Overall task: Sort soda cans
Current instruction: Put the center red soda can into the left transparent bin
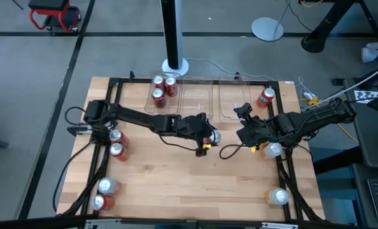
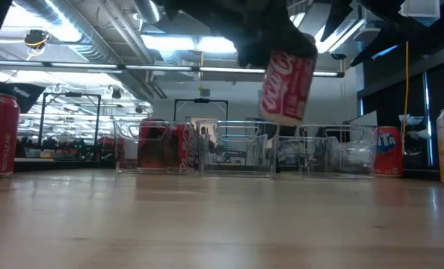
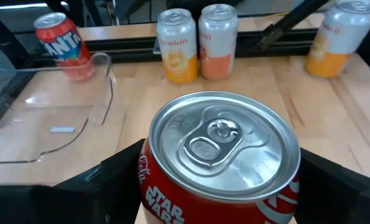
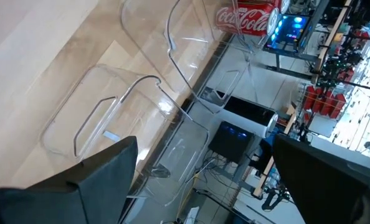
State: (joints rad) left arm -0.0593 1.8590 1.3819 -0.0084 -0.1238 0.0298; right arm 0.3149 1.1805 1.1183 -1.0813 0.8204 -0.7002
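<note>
Red soda can upright, pinched between left pincer fingers, lifted off table.

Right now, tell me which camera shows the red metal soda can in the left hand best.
Left wrist view: the red metal soda can fills it, silver top and gripping fingers clear. Low view shows it lifted, tilted; high view only its top; right wrist view misses it.

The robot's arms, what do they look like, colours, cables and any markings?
Both arms are black, built of jointed segments. The left end effector carries a small yellow part near its tip, and the right end effector has one by its wrist. Black cables loop off each arm. Close up, the fingers are flat matte black slabs. No markings are readable.
</note>
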